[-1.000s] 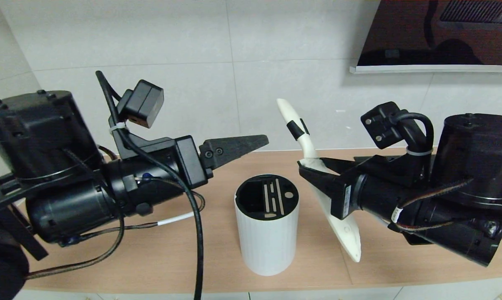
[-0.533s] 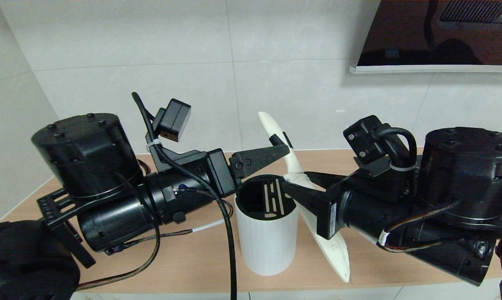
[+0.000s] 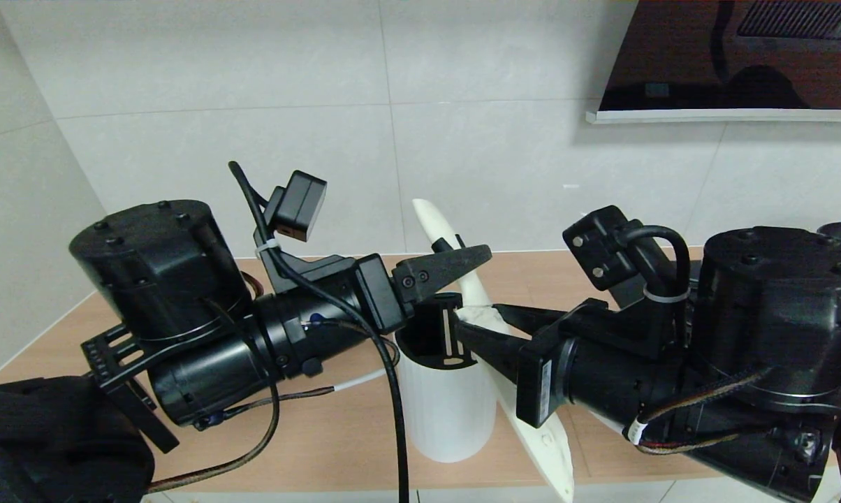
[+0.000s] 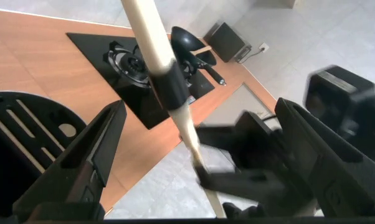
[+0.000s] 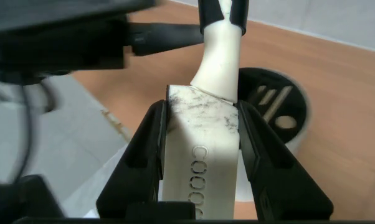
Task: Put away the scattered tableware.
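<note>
A white knife (image 3: 550, 447) with a black band on its handle hangs tilted just right of the white holder (image 3: 448, 419). The holder's black slotted top (image 3: 436, 335) sits below both grippers. My right gripper (image 3: 482, 330) is shut on the blade (image 5: 203, 149), near where it meets the handle. The handle (image 3: 434, 225) rises up and to the left. My left gripper (image 4: 194, 155) is open with the handle (image 4: 151, 43) between its wide-spread fingers (image 4: 81, 162), which are apart from it. In the head view one left finger (image 3: 443, 264) crosses in front of the handle.
The holder stands on a wooden counter (image 3: 337, 433) against a tiled wall. A black hob (image 4: 134, 59) with a dark utensil (image 4: 189, 41) lies farther along the counter. A dark hood (image 3: 728, 56) hangs at the upper right.
Both arms came together over the holder. The right gripper carried the knife left and lower, and the left gripper moved right until its fingers straddle the handle.
</note>
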You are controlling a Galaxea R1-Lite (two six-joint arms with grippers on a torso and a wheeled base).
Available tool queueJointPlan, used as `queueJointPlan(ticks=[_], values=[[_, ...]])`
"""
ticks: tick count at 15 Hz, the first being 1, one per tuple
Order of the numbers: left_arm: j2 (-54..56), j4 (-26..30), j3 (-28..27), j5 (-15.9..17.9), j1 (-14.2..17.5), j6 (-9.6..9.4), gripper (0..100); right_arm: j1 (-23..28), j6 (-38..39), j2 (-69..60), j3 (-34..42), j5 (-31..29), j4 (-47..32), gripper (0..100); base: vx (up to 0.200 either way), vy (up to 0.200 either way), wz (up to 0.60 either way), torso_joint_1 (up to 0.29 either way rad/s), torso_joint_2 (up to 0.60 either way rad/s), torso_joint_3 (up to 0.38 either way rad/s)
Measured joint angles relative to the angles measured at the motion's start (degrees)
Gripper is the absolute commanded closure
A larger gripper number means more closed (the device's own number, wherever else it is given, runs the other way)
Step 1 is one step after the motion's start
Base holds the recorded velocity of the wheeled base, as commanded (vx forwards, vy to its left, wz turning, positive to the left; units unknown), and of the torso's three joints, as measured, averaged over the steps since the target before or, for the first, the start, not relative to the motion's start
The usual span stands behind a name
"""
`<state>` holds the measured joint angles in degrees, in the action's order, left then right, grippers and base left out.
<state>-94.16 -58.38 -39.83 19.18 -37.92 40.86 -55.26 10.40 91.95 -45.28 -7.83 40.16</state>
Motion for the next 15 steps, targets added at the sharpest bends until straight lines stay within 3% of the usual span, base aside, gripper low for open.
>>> queueJointPlan(ticks=[11,12,15], values=[[-0.73,-0.29,-0.09,-0.55,-0.24,-0.09,0,-1.99,0.16,0.55,0.85,0.24,0.32,100,0.000,0.000,0.00,0.000,0.00,0.000],[-0.79,-0.29,-0.09,-0.55,-0.22,-0.09,100,-2.04,0.16,0.55,0.93,0.59,0.43,100,0.000,0.000,0.00,0.000,0.00,0.000],[-0.93,-0.30,-0.09,-0.55,-0.20,-0.11,100,-2.15,0.16,0.51,1.12,0.90,0.44,100,0.000,0.000,0.00,0.000,0.00,0.000]])
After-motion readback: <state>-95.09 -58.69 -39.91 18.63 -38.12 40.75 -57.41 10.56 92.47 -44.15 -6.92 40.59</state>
